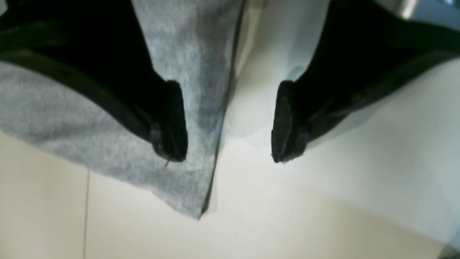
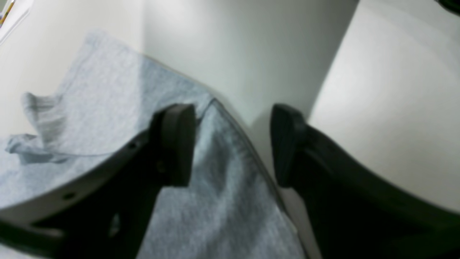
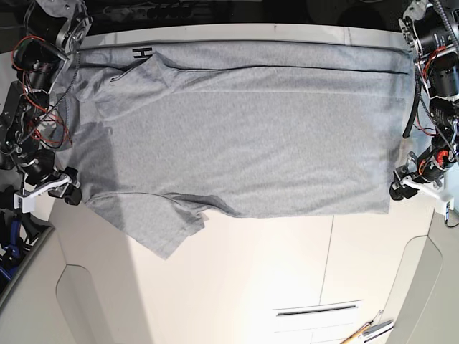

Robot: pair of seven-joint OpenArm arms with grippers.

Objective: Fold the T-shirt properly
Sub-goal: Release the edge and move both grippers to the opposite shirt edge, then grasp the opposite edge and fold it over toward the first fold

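Note:
The light grey T-shirt [image 3: 237, 136] lies spread flat across the far half of the table, plain side up, with one sleeve [image 3: 161, 222] pointing toward the near edge. My left gripper [image 3: 396, 190] stands open at the shirt's near right corner. In the left wrist view [image 1: 230, 124] one finger is over the cloth [image 1: 107, 136] and the other over bare table. My right gripper [image 3: 72, 195] stands open at the shirt's near left edge. In the right wrist view [image 2: 231, 144] its fingers straddle the cloth's edge [image 2: 215, 187]. Neither gripper holds anything.
A black H-shaped mark [image 3: 142, 51] sits near the table's far left edge. Pens or small tools [image 3: 366, 331] lie at the near right, beside a slot [image 3: 315, 310] in the tabletop. Red and black cables [image 3: 32, 93] hang along the right arm.

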